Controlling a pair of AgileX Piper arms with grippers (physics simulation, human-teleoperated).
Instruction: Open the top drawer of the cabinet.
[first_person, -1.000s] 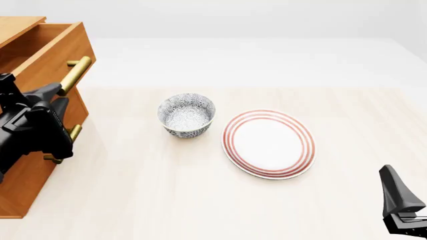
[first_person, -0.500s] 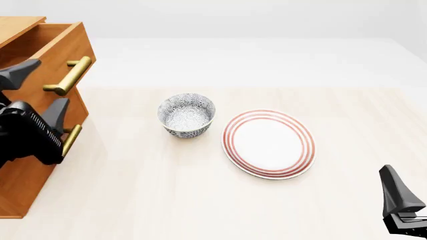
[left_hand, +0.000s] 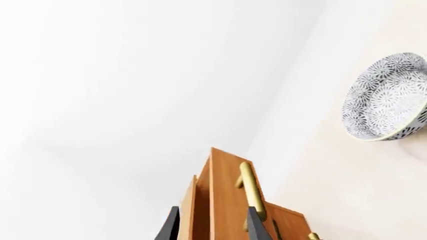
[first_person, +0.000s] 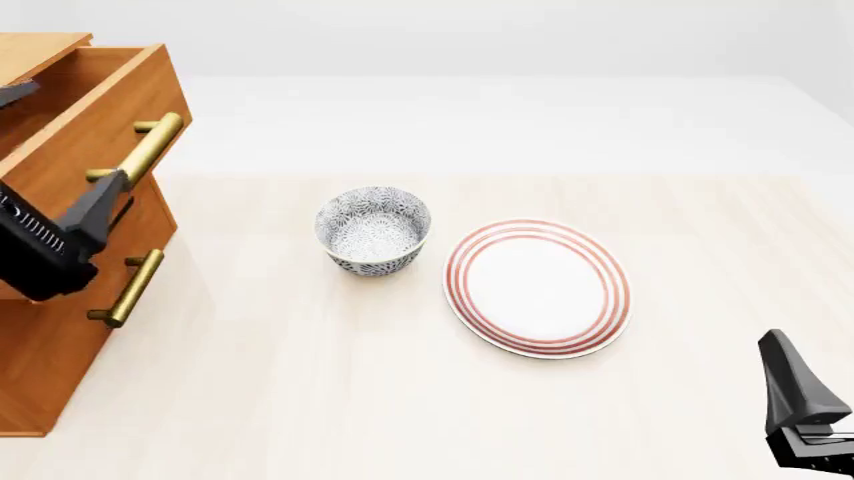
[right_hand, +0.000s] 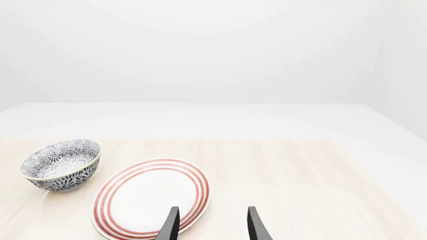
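Note:
The cabinet (first_person: 54, 350) stands at the table's left edge. Its top drawer (first_person: 114, 110) is pulled out well past the drawers below, and its brass bar handle (first_person: 144, 148) is free. My left gripper (first_person: 56, 145) is open with wide jaws, just left of that handle and touching nothing. In the left wrist view the top drawer's front (left_hand: 227, 195) and its handle (left_hand: 249, 192) lie just beyond the left gripper (left_hand: 212, 227). My right gripper (first_person: 798, 400) rests at the near right corner, open and empty, as the right wrist view shows (right_hand: 212, 227).
A patterned bowl (first_person: 374, 230) sits mid-table to the right of the cabinet. A red-ringed white plate (first_person: 538, 287) lies beside it, in front of the right gripper. A lower drawer's brass handle (first_person: 130, 287) sticks out under the left arm.
The left gripper was closed around the top drawer's handle. It has opened and drawn back to the left and upward. The drawer stays pulled out. The right arm is still.

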